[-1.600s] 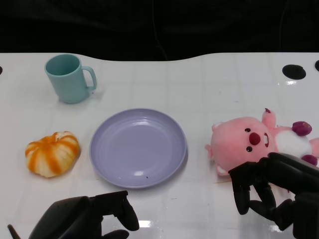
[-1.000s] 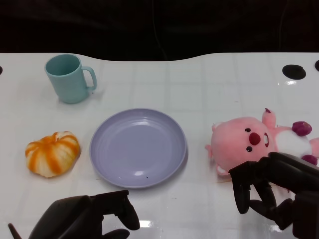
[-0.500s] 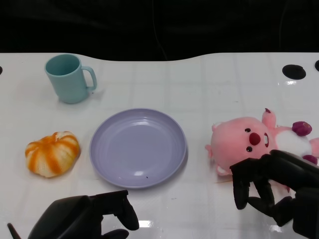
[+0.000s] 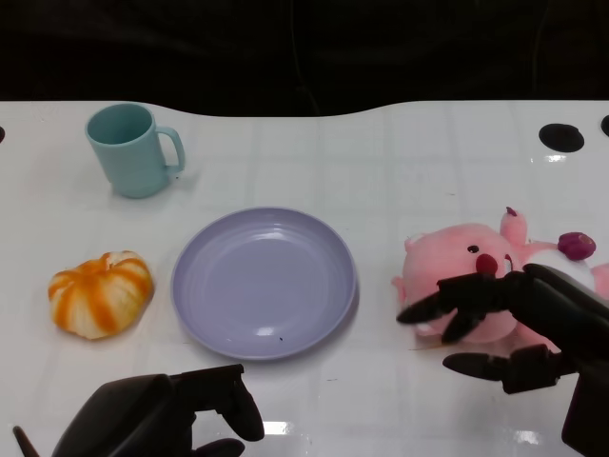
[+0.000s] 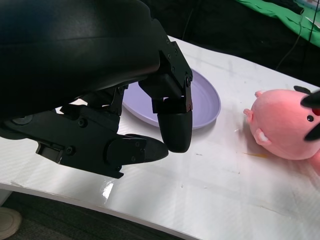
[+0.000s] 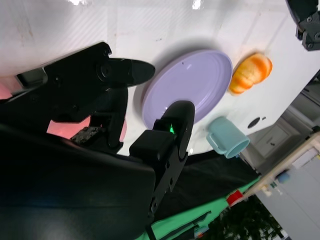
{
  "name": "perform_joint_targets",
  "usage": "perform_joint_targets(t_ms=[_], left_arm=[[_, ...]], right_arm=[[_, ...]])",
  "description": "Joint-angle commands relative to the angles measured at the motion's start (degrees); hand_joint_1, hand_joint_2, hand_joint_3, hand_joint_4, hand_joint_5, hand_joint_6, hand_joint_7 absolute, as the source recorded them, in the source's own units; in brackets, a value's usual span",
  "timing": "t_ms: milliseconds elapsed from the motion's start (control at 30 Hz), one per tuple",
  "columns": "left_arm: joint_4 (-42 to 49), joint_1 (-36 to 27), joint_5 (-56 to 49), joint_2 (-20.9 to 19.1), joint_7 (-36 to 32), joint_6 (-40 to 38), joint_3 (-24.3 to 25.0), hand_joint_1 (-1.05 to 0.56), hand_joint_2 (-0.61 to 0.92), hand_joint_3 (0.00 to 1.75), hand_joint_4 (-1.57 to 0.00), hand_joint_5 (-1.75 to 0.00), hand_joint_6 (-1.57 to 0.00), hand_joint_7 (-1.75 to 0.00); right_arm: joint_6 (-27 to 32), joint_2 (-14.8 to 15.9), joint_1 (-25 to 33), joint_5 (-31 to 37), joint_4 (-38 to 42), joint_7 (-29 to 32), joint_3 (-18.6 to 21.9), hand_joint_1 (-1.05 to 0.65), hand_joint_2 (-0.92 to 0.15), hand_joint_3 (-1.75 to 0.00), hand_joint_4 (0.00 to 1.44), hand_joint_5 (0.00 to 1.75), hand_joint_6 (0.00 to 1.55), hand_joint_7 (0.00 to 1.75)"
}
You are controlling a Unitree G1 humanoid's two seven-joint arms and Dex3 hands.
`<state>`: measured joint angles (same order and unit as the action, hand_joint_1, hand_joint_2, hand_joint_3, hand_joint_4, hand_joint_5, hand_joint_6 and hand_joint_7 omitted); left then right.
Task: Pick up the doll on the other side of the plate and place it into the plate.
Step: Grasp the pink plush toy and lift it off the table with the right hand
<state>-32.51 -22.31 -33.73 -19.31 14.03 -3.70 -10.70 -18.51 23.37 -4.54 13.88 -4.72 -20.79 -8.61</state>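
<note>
Scanning from the left, an orange-and-white striped pumpkin toy and a teal ceramic mug sit on the white glossy table, well apart from the action, so neither looks at risk. Near the table's front edge, the left hand rests with its fingers curled in and nothing between them. The round lavender plastic plate lies in the middle with nothing in it. To its right lies the pink plush doll with a red nose and purple paws, near the plate but apart from its rim. The right hand spreads wide over the doll's near side, with fingers reaching across the face and the thumb low in front, holding nothing yet.

2 risks stand out, in my judgement. Closing this far forward may pinch only loose plush, letting the soft body sag or slip during the lift. Closing too low may nudge the doll away, or later knock the light plate.
</note>
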Motion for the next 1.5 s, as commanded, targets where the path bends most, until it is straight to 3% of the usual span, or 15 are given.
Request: perform_joint_targets(t_ms=[33,267,433,633,867,1167,1500], left_arm=[[0.04,-0.07,0.19,-0.72,0.21,0.18,0.62,-0.29,0.92,0.41,-0.57,-1.69,-0.62,-1.13],[0.34,0.04,-0.25,-0.94,-0.06,0.65,0.45,-0.28,0.92,0.39,-0.58,-1.69,-0.62,-1.12],[0.4,0.3,-0.55,-0.64,-0.12,0.46,0.02,-0.27,0.92,0.38,-0.58,-1.69,-0.64,-1.09],[0.96,0.71,-0.59,-0.28,-0.29,0.27,-0.24,-0.27,0.92,0.38,-0.58,-1.7,-0.65,-1.09],[0.44,0.58,-1.12,-0.37,-0.25,0.29,-0.34,-0.27,0.92,0.38,-0.58,-1.69,-0.65,-1.1],[-0.32,0.35,-2.0,-0.27,-0.08,-0.37,-0.72,-0.27,0.92,0.37,-0.58,-1.67,-0.65,-1.08],[-1.19,-0.09,-2.18,0.2,0.46,-1.05,-0.92,-0.29,0.92,0.38,-0.59,-1.7,-0.65,-1.1]], right_arm=[[-2.85,1.2,-1.26,2.06,1.15,2.32,1.18,-0.46,-0.89,-0.07,0.35,0.37,0.44,0.01],[-2.79,1.83,-1.86,8.58,-0.1,6.61,2.41,-0.59,-0.92,-0.01,0.02,0.43,0.2,0.0],[3.36,2.69,-1.74,16.53,-4.52,7.8,2.78,-0.72,-0.92,-0.03,0.0,0.21,0.1,0.0],[11.93,3.54,-2.27,24.28,-9.93,4.67,1.5,-0.74,-0.89,-0.01,0.0,0.14,0.08,0.0],[16.84,4.48,-4.54,28.68,-11.22,0.83,-0.38,-0.75,-0.9,-0.01,0.0,0.09,0.07,0.01],[18.63,5.15,-9.86,31.02,-3.82,-1.13,-3.39,-0.8,-0.9,0.0,0.01,0.16,0.12,0.02],[20.06,2.39,-15.56,31.84,8.89,1.8,-7.96,-0.78,-0.88,-0.01,0.0,0.2,0.11,0.0]])
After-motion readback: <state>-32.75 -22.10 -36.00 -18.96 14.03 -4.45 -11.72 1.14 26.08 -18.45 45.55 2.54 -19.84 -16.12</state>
